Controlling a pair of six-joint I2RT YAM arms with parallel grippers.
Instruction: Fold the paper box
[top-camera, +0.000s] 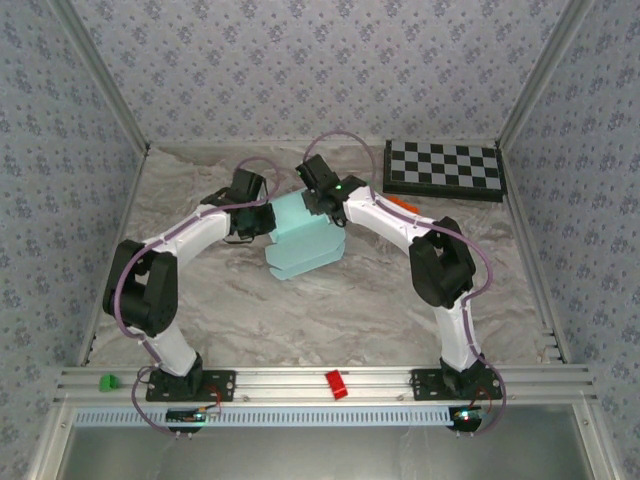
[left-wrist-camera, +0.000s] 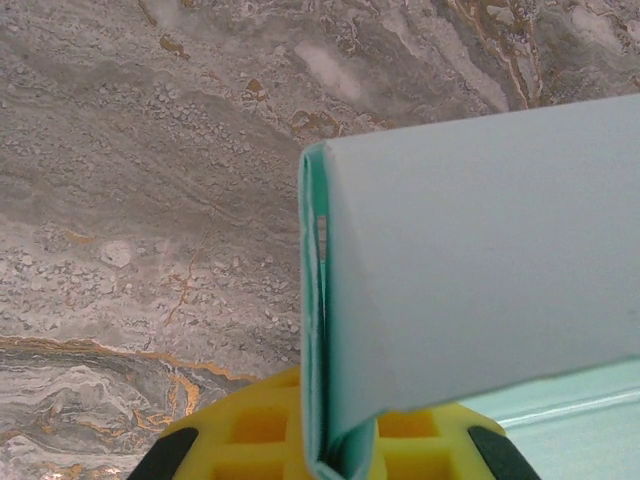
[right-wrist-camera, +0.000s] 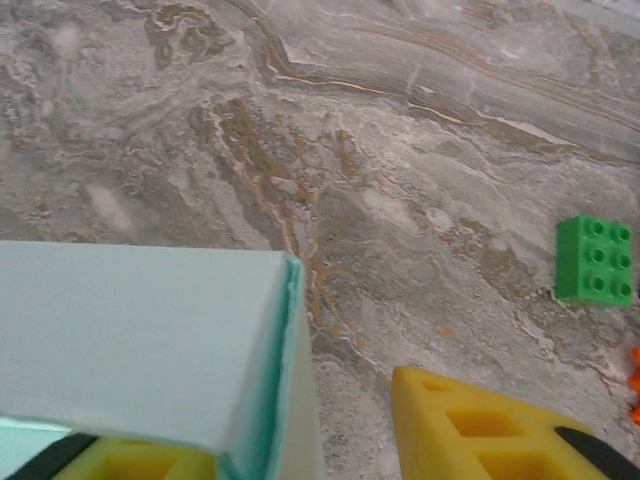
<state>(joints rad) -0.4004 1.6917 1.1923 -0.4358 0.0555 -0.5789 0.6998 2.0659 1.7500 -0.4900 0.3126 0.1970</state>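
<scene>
yellow waffled fingers (left-wrist-camera: 250, 425) of the left gripper (left-wrist-camera: 330, 445) pinch the paper box (left-wrist-camera: 480, 260), smooth pale turquoise card, sharply creased, mid marbled table (top-camera: 220, 300); right gripper (right-wrist-camera: 310, 440) jaws stand apart around its corner.

The paper box (left-wrist-camera: 480, 260) between the left fingers (left-wrist-camera: 255, 435) is pale turquoise, with deeper teal along its cut edge. Those and the right fingers (right-wrist-camera: 480, 425) are yellow with black patches. Beyond the fingers, the table (right-wrist-camera: 400, 150) is marbled grey-white with rusty orange veins. Right of the right fingers is a green studded brick (right-wrist-camera: 594, 260). The checkerboard (top-camera: 444, 168) is black-and-white.
</scene>
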